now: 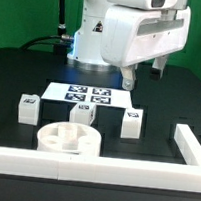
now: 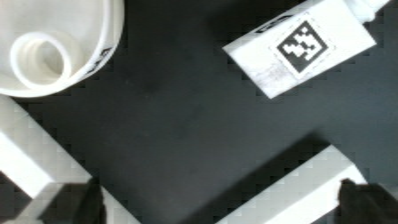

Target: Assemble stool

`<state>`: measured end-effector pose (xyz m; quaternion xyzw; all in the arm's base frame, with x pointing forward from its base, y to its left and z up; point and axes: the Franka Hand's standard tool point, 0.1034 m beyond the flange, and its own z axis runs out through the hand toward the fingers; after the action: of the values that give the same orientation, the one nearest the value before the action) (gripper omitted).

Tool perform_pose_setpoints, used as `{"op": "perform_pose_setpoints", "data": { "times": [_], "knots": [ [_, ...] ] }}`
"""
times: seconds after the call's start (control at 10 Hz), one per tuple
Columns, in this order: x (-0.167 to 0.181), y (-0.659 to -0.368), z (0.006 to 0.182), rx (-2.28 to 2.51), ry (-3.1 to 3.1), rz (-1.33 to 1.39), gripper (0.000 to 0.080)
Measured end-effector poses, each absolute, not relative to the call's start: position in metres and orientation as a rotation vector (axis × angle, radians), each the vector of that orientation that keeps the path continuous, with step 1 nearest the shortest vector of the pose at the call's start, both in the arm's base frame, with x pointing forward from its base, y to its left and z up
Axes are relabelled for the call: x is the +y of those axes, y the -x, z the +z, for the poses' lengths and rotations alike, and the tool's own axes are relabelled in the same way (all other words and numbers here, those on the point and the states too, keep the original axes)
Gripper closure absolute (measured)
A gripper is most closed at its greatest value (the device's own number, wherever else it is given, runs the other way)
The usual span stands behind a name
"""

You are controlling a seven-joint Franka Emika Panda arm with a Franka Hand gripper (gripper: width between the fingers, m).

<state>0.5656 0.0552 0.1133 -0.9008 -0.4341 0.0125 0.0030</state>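
The white round seat (image 1: 69, 139) lies flat near the front bar, its hollowed side up. Three short white legs with tags lie in a row behind it: one on the exterior view's left (image 1: 29, 105), one in the middle (image 1: 82, 113), one on the right (image 1: 132, 122). My gripper (image 1: 144, 73) hangs open and empty well above the table, up in front of the right leg. The wrist view shows the seat's rim (image 2: 54, 50), one tagged leg (image 2: 302, 50) and my gripper (image 2: 214, 210), with dark table and white border bar between the fingertips (image 2: 71, 205).
The marker board (image 1: 87, 93) lies flat behind the legs. Long white border bars run along the front (image 1: 91, 168) and the exterior view's right (image 1: 189, 146). Two bars slant toward each other in the wrist view (image 2: 267, 190).
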Motion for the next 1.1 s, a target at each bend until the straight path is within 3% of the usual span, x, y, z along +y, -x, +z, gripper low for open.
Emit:
{"op": "perform_pose_setpoints", "data": {
  "times": [0.4,1.1],
  "knots": [
    [0.053,-0.565,0.112,-1.36,2.825,0.042,0.015],
    [-0.016,-0.568,0.044,-1.558,2.711,0.008,0.015]
  ]
}}
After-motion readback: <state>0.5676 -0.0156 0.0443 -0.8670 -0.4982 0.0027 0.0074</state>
